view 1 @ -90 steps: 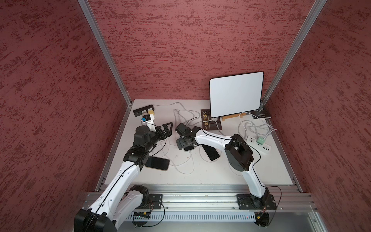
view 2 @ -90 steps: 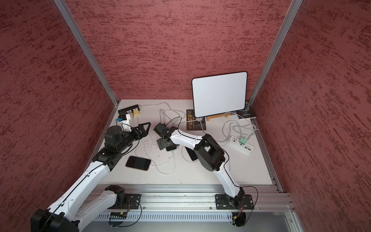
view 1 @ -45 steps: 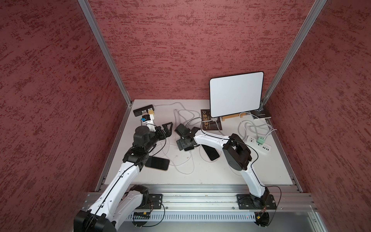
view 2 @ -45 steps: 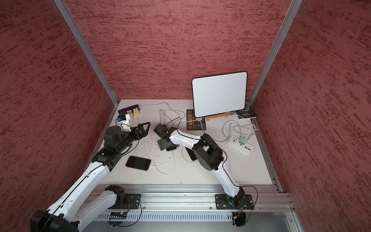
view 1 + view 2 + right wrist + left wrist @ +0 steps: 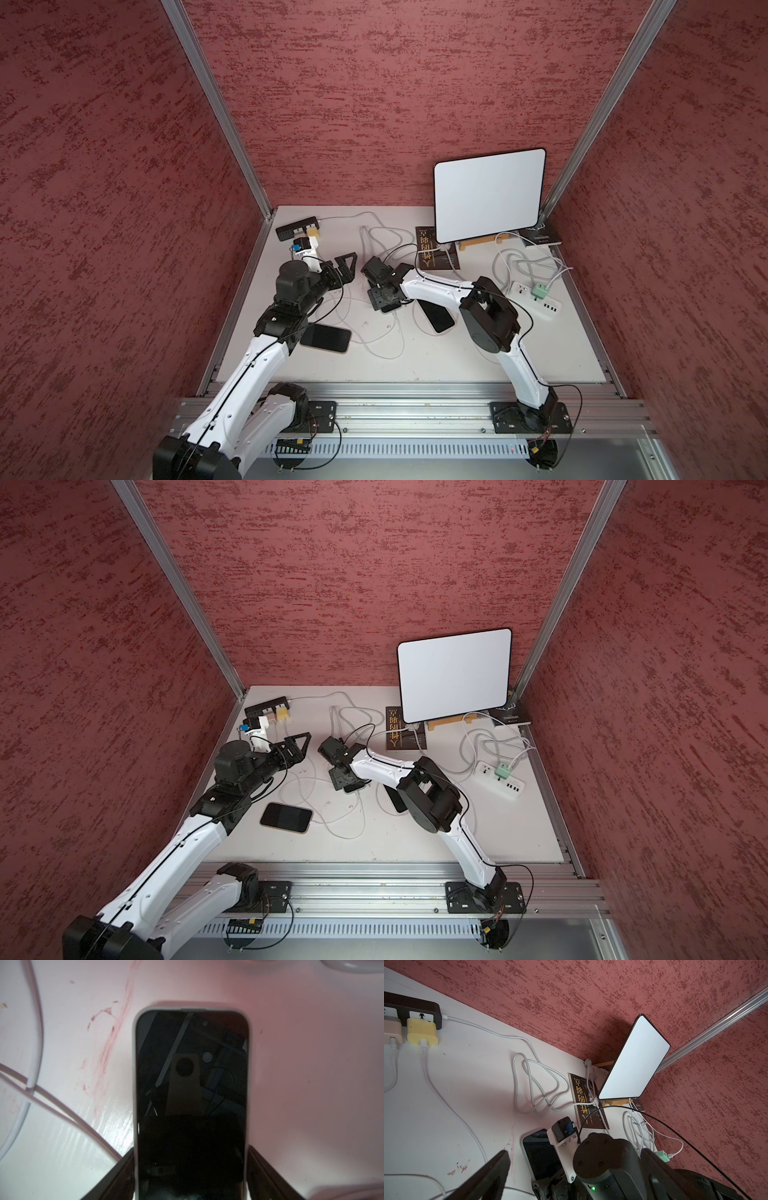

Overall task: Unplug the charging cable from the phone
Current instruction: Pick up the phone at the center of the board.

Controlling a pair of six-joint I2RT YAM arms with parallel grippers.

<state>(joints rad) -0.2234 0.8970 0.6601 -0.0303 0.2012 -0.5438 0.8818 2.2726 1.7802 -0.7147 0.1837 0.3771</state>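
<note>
Since dark-screened pale-cased phone (image 5: 191, 1084) lies lengthwise between right tool's (image 5: 190, 1150) jaws, grip can't be told; left tool (image 5: 347, 268) spread, farther.

Overhead stereo pair; right wrist near table (image 5: 477, 1076)

Mottled red walls (image 5: 374, 83), white tabletop (image 5: 415, 365).

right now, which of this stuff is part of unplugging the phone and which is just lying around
For the job:
phone, between the jaws of the right gripper
white cable beside it
left gripper, open

Lying about:
tablet
book
white power strip
phone by the left arm
phone under the right arm
</note>
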